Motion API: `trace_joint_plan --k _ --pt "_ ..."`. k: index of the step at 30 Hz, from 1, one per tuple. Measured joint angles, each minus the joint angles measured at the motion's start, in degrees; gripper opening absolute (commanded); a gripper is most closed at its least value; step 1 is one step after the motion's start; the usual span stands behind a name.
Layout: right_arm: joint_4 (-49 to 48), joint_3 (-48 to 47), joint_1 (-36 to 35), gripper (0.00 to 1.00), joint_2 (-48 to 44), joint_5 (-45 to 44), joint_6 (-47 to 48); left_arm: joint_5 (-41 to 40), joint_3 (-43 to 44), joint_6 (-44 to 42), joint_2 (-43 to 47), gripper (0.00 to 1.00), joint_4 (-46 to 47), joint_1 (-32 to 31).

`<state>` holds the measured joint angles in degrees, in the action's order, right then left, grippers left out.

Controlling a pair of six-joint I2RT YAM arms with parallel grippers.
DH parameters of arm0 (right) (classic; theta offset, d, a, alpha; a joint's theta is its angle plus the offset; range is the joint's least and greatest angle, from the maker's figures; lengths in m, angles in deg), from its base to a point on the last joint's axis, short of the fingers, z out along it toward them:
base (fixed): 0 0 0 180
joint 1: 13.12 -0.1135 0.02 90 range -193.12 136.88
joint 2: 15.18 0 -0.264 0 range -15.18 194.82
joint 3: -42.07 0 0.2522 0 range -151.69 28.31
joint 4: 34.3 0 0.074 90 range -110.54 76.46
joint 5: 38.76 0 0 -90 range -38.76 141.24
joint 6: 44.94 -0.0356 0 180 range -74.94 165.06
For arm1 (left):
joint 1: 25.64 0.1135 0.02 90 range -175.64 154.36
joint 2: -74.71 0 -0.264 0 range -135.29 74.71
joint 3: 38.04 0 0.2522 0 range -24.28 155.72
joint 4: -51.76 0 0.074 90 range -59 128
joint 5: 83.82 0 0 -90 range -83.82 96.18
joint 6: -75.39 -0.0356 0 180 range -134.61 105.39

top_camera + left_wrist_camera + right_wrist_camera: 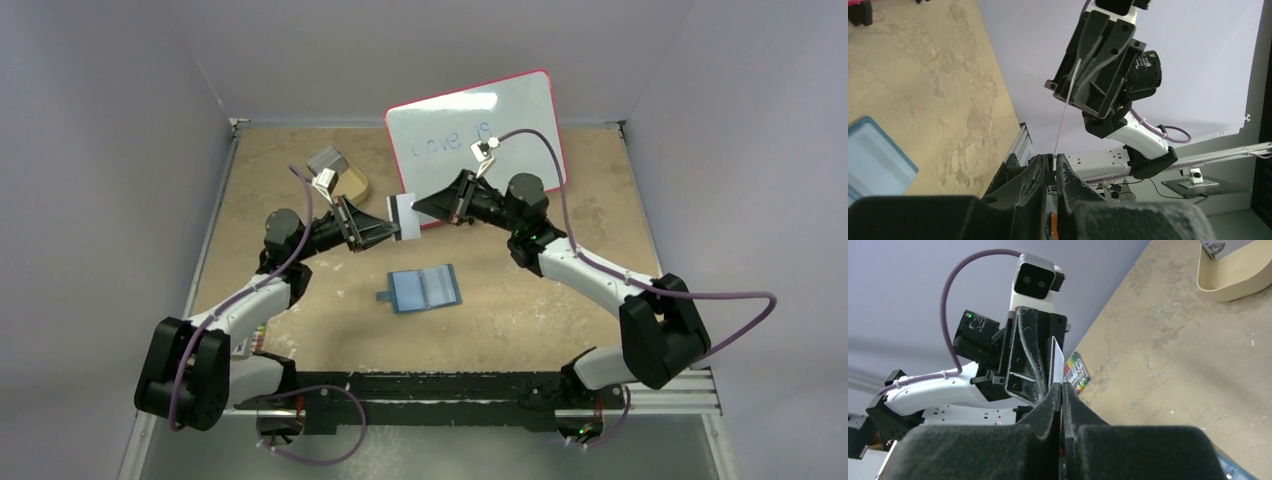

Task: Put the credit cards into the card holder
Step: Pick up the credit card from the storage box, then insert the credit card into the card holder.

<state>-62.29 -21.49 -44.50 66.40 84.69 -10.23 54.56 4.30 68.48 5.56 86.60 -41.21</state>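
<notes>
Handover in mid-air! One grey card [404, 212] hangs edge-up between the two arms, well above the table [540, 300]. The right claw [418, 207] is clenched tight on one end of it; the right wrist view shows both fingers pressed flat against the card. The left claw [393, 229] sits at the other end, fingers close on either side with a sliver of gap showing. Whether it truly pinches the card, I cannot tell.

This looks like the pass from left to right, with one card on its way to the wallet [426, 289]. The wallet lies open and flat, near the middle of the table, below and just right of the meeting point.

The next move calls for the left claw to let go cleanly and back away, so the card isn't twisted out of the right's pinch. Then the right has to swing down and line the card's edge up with a wallet pocket.

Around them: a tan tray [356, 184] behind the left arm, the stack [328, 160] of grey cards at its far side. A whiteboard [520, 120] leans at the back, and a flat pack of coloured pens or crayons lies on the table by the left arm's base. Nothing blocks the drop to the wallet except the left arm itself.
</notes>
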Motion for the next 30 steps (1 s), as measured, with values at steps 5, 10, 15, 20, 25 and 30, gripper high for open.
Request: trace_joint_plan --k 5,10,15,20,25,30 --pt "-1.14 0.68 0.00 0.00 0.00 2.08 -0.09 -0.68 -0.02 -4.85 0.61 0.24 -6.36 -0.22" --pt "-1.22 2.25 0.00 0.00 0.00 2.54 -0.09 -1.14 0.15 -10.34 1.88 0.35 -14.08 -0.26" --pt "2.69 3.54 0.00 0.00 0.00 1.62 1.81 -4.87 3.78 -21.31 3.23 0.40 -30.56 -0.33" --pt "8.59 5.20 0.00 0.00 -0.22 -0.81 5.49 -15.21 9.75 -35.08 3.56 0.42 -50.36 -0.33" --pt "12.72 7.87 0.00 0.00 -0.22 -3.39 8.50 -21.49 9.77 -41.07 2.69 0.47 -58.69 -0.37" --pt "14.32 9.07 0.00 0.00 0.66 -5.49 10.29 -25.31 7.13 -42.60 0.74 0.54 -60.22 -1.86"
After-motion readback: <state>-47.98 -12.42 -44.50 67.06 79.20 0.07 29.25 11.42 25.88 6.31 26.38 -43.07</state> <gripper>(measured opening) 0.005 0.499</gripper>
